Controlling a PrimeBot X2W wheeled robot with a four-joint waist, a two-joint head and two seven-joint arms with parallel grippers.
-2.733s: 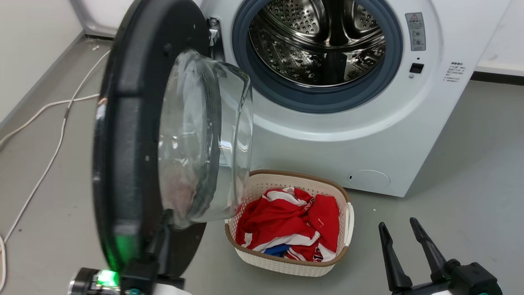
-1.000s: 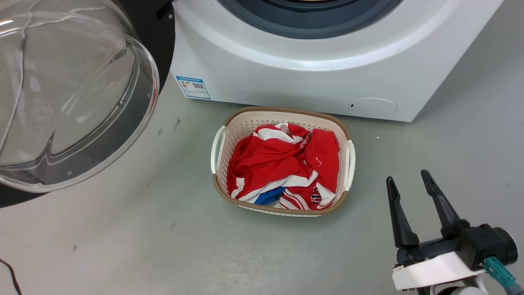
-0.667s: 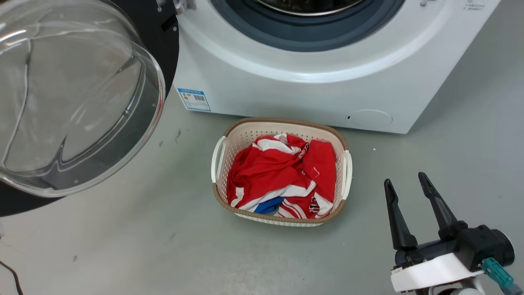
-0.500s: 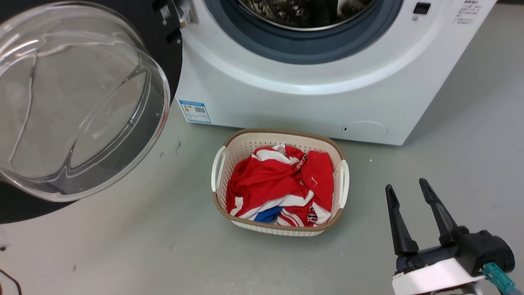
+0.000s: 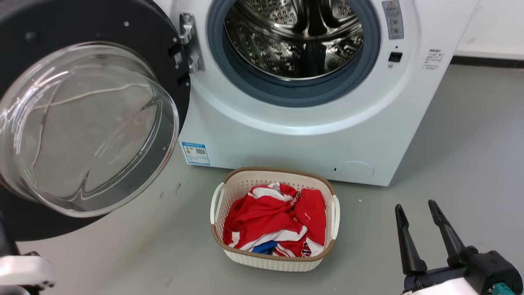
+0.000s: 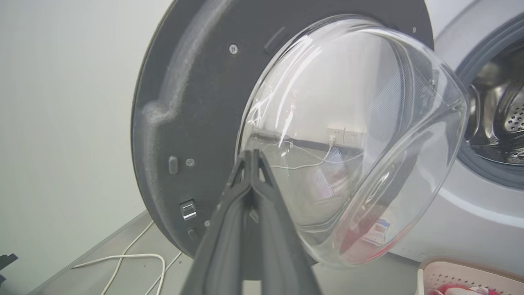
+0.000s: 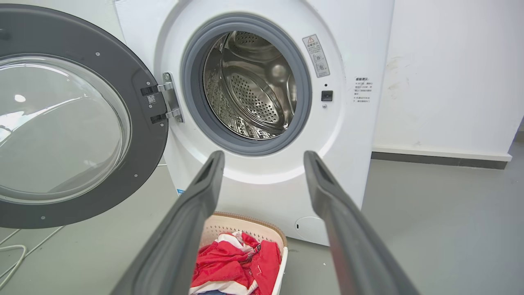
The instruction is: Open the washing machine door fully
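Note:
The washing machine stands white and front-loading, its steel drum exposed. The washing machine door is swung wide to the left on its silver hinge, inner side and clear glass bowl facing me. In the left wrist view my left gripper is shut and empty, fingertips pressed together in front of the door; whether they touch it is unclear. Low at the right, my right gripper stands open and empty over the floor. From the right wrist, that gripper points at the machine beside the door.
A white woven basket of red and white clothes sits on the grey floor just before the machine, left of my right gripper. A white cable lies on the floor by the wall behind the door. A white wall rises right of the machine.
The door has swung from standing out toward me to wide open at the left. My left gripper has left the door's lower edge. The head camera dipped, then tilted back up.

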